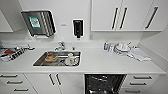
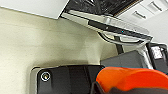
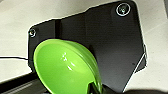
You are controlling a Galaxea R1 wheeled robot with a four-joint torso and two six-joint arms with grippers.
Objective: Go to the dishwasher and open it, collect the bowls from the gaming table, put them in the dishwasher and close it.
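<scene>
The dishwasher [image 1: 104, 83] stands open under the white counter, its dark inside with wire racks showing. In the left wrist view its lowered door [image 2: 112, 23] hangs over the pale floor. An orange bowl [image 2: 130, 77] sits right at my left gripper [image 2: 100, 88], which is shut on its rim. A bright green bowl [image 3: 62, 67] is tilted with its hollow toward the camera, and my right gripper [image 3: 93, 87] is shut on its edge. The gaming table is out of view.
A steel sink [image 1: 40, 62] with dishes in it is set in the counter [image 1: 105, 62], left of the dishwasher. White dishes and cups [image 1: 121, 47] stand at the back right. Wall cabinets [image 1: 120, 15] hang above, and drawers [image 1: 141, 81] flank the dishwasher.
</scene>
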